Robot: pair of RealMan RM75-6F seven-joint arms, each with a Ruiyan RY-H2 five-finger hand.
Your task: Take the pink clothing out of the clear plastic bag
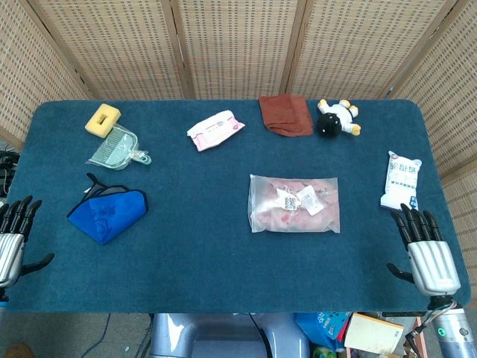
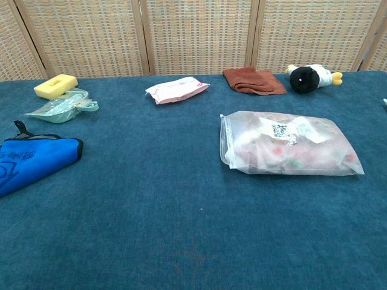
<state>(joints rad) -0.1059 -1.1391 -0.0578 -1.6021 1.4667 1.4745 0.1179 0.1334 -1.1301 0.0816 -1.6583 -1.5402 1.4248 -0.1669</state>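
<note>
A clear plastic bag (image 1: 294,203) lies flat on the blue table right of centre, with pink clothing (image 1: 279,212) folded inside it and white labels on top. The chest view shows the same bag (image 2: 290,144) at the right. My left hand (image 1: 13,239) hovers at the table's left front corner, fingers spread and holding nothing. At the right front corner my right hand (image 1: 425,250) is likewise spread and empty, well apart from the bag. Neither hand appears in the chest view.
A blue folded cloth bag (image 1: 106,212), a green dustpan (image 1: 115,148) and a yellow sponge (image 1: 102,118) sit at the left. A pink wipes pack (image 1: 215,130), a brown cloth (image 1: 285,114) and a plush toy (image 1: 337,118) line the back. A white packet (image 1: 399,181) lies at the right edge.
</note>
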